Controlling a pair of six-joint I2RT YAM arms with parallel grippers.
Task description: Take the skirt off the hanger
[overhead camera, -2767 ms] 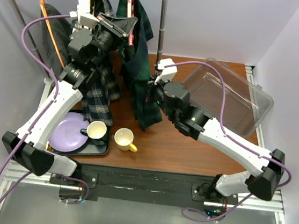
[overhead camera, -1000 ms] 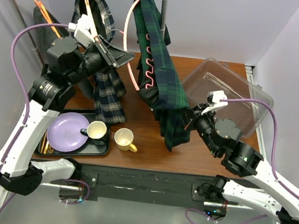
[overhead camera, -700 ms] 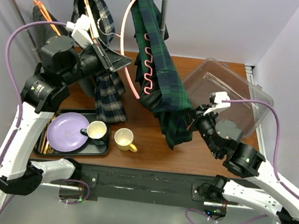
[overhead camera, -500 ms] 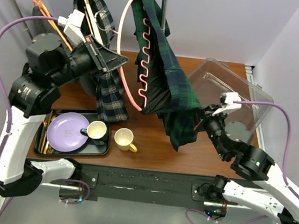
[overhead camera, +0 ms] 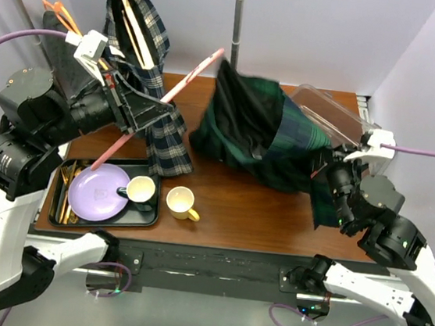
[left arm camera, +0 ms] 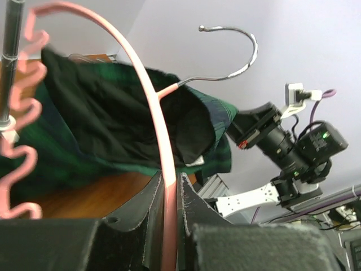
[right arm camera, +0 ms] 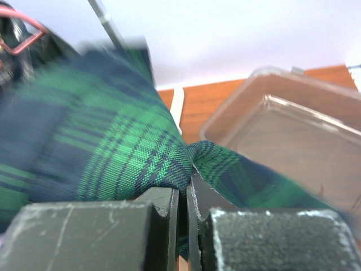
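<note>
**A:** Where is the skirt [overhead camera: 245, 123] sitting?

**B:** It is bunching over the middle and right of the tabletop [overhead camera: 228, 211], toward the back edge. Its right end is draping in front of the clear bin [overhead camera: 340, 118] at the back right corner. I cannot tell whether it is touching the wood.

**A:** Who is holding it?

**B:** The right gripper [overhead camera: 324, 170] is clenching a fold of it. In the right wrist view the green tartan is running straight into the closed jaws.

**A:** And the hanger [overhead camera: 192, 74]?

**B:** The left gripper [overhead camera: 151, 112] is grasping its pink bar, and the bar is slanting up toward the back edge. From above, the bar is standing left of the skirt and coming close to it only at the upper end. In the left wrist view the skirt is lying behind the hanger, and the metal hook [left arm camera: 237, 56] is pointing into open air.
</note>
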